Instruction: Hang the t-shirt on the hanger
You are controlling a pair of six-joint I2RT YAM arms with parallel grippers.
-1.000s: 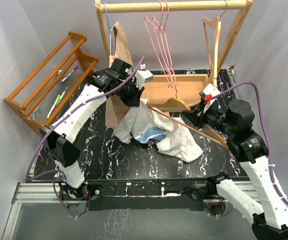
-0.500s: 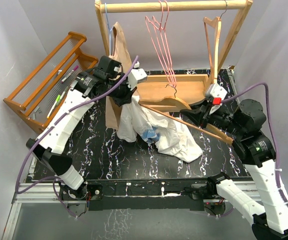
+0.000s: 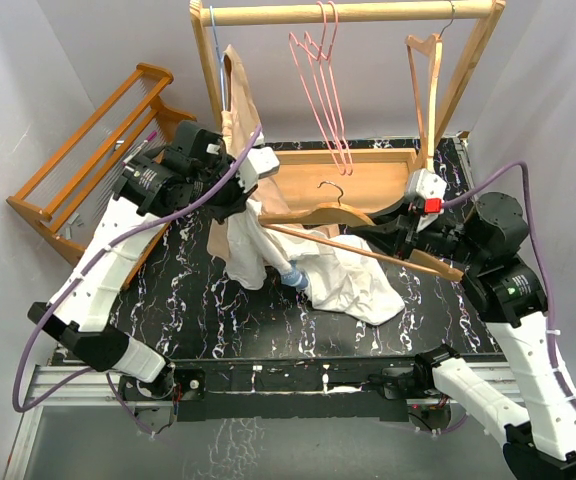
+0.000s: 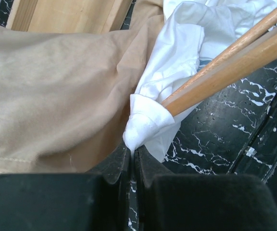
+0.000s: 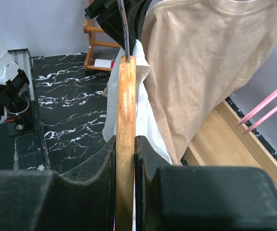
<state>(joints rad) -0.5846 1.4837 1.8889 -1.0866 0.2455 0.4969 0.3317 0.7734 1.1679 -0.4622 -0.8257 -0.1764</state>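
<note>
The left claw (image 4: 131, 155) is clamped shut on a bunched fold of the white t-shirt (image 3: 356, 282), which trails from the table's centre up toward ten o'clock. The right claw (image 5: 125, 147), at three o'clock, grips the wooden hanger (image 3: 340, 214), whose end is tucked into the cloth.

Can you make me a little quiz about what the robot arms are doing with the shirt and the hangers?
1. Pick one: what does the left gripper pinch? A) the beige shirt B) the white t-shirt C) a pen
2. True or false: the right gripper is open and holds nothing.
3. Fill in: the pink hangers hang from the top ____.
Key: 1 B. 2 False: it is shut on the wooden hanger. 3 rail.
</note>
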